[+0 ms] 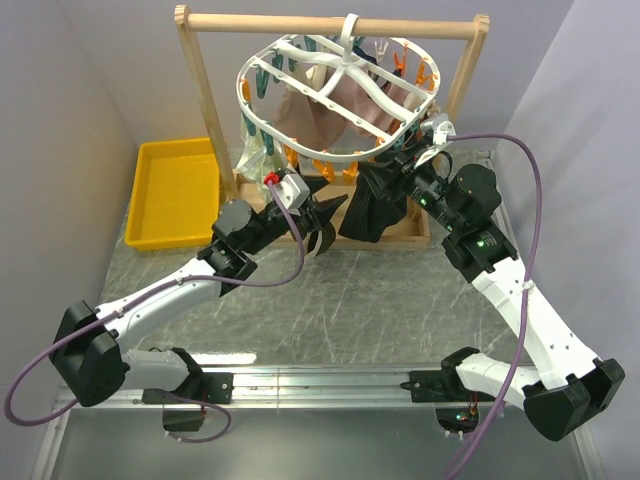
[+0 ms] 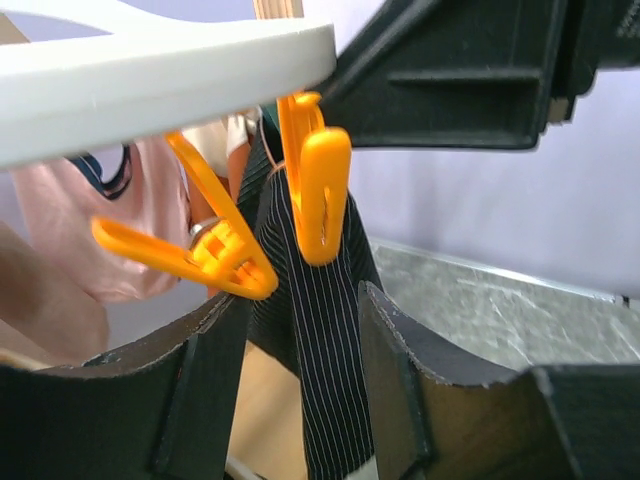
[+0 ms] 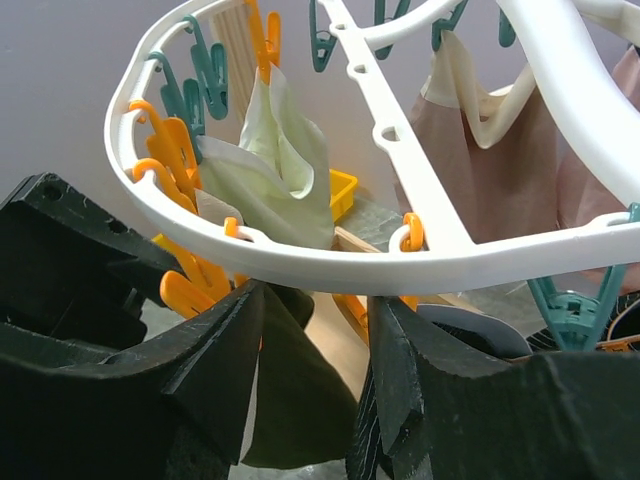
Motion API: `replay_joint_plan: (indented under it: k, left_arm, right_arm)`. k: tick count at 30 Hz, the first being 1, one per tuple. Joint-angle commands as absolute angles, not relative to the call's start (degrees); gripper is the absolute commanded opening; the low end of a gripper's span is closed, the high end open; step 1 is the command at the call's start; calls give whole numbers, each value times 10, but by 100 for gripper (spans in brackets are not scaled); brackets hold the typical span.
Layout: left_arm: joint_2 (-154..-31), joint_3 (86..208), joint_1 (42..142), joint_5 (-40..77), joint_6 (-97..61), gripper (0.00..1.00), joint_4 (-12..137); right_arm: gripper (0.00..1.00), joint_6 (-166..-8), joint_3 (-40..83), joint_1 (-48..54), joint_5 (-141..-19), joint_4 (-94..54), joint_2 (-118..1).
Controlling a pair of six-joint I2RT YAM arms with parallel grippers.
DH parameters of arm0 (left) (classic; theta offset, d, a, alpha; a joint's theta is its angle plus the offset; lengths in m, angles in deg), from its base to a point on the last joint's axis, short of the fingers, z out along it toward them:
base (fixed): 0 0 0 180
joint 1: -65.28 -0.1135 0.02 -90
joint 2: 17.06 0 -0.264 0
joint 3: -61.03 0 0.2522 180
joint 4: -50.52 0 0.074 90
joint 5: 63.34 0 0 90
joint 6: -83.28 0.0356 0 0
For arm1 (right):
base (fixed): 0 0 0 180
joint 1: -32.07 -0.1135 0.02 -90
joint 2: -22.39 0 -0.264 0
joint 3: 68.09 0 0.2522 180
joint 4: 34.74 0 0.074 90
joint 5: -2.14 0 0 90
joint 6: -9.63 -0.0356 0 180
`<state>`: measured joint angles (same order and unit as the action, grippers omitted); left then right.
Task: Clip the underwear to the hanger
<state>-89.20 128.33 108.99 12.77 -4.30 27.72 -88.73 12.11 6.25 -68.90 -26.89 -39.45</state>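
The underwear [image 1: 253,150] is hanging at the far left of the hanger [image 3: 330,265], its top corner sitting under a clip on the rim and its thin olive cloth drooping in soft folds, paling where the light is passing through. A darker olive fold is showing below the rim in front of my right claw [image 3: 318,300]; I cannot tell whether it belongs to the same garment.

The hanger, a smooth white plastic oval with cross bars, is dangling its hard orange and teal clips from the wooden rail [image 1: 330,22]. I am holding both claws about half parted and gripping nothing: the right one is waiting just under the near rim, while the left claw [image 2: 305,300] is straddling a black pinstriped garment [image 2: 320,340] pinned by an orange clip [image 2: 318,190]. A pinkish garment [image 1: 345,105] is filling the ring's middle.

By my reading, the clipping is under way rather than finished. The next move is calling for a loose edge of the waistband to be found and raised into an open clip, without snagging the neighbouring cloth.
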Motion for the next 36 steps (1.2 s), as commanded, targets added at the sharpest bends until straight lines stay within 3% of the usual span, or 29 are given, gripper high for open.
replay_joint_plan:
  k: [1, 10, 21, 36]
  left_arm:
    - [-907, 1313, 1096, 143, -36, 52, 207]
    - [-946, 1329, 1098, 145, -44, 52, 174]
    - [-941, 1322, 1107, 142, -105, 44, 201]
    - [-911, 1302, 1137, 208, -98, 54, 263]
  right_arm:
    - [53, -897, 140, 62, -684, -291, -390]
    - [53, -901, 141, 62, -681, -289, -389]
    - [53, -906, 140, 62, -679, -292, -390]
    - [54, -905, 139, 64, -678, -295, -390]
